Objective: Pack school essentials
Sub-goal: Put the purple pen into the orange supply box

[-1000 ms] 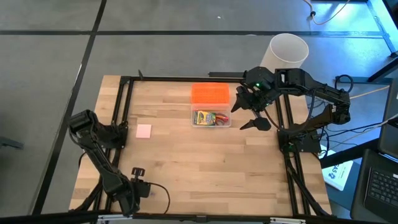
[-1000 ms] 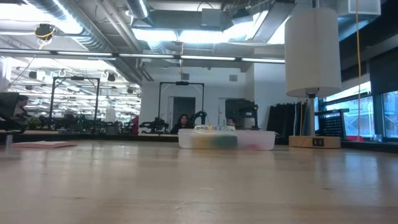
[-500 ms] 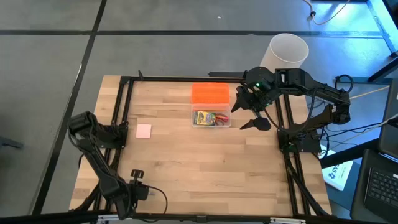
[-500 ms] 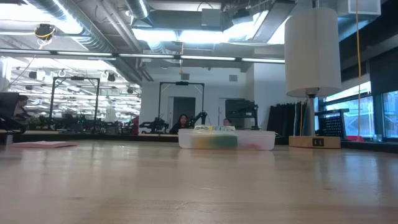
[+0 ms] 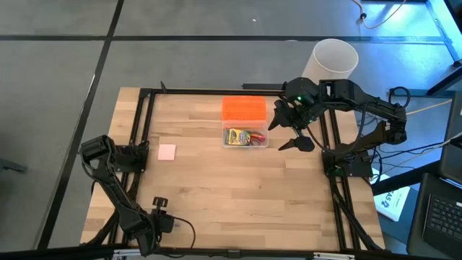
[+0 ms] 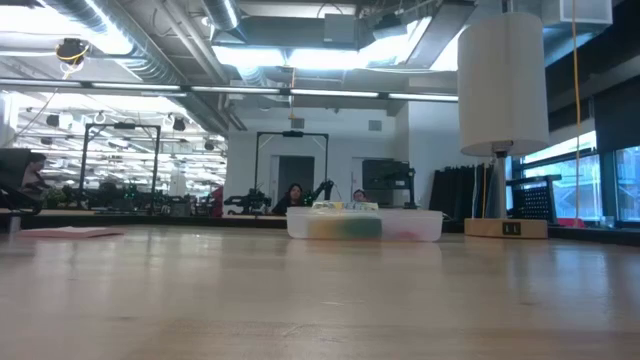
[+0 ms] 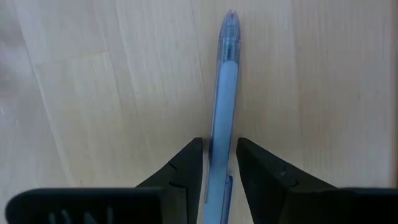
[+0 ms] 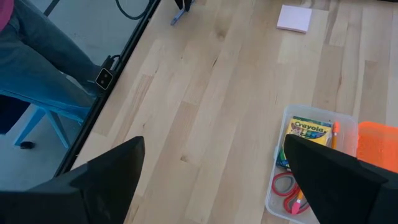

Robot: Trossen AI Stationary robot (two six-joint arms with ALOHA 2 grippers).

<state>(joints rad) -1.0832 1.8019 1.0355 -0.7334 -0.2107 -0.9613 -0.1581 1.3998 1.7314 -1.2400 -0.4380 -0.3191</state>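
A blue-purple pen (image 7: 225,81) lies lengthwise on the wood, and my left gripper (image 7: 219,142) is part open around it near the table's near-left corner (image 5: 159,201). The clear box (image 5: 245,136) holds the yellow-green crayon box (image 8: 309,132), red-handled scissors (image 8: 287,186) and an orange pencil (image 8: 334,129). Its orange lid (image 5: 243,109) lies just behind it. The pink pad (image 5: 167,152) lies flat on the left of the table. My right gripper (image 5: 290,132) hangs open, right of the box. My left gripper has the pen's barrel (image 7: 217,134), not yet pinched, between its two fingers (image 7: 186,163), which come from above and lie across it. The pen's pointed end (image 7: 231,15) reaches out past the fingertips. Whether the pen is off the wood, I cannot tell.
A tall white cylinder (image 5: 336,58) stands beyond the table's far right corner. A black frame rail (image 5: 142,126) runs along the table's left, far and right edges. Bare wood spans the middle and near side. People sit far off in the room (image 6: 293,197).
My left arm's elbow has sunk a little toward the near edge, while its gripper has stayed over the same spot near the near-left corner. The right arm, the box and the pad have kept still.
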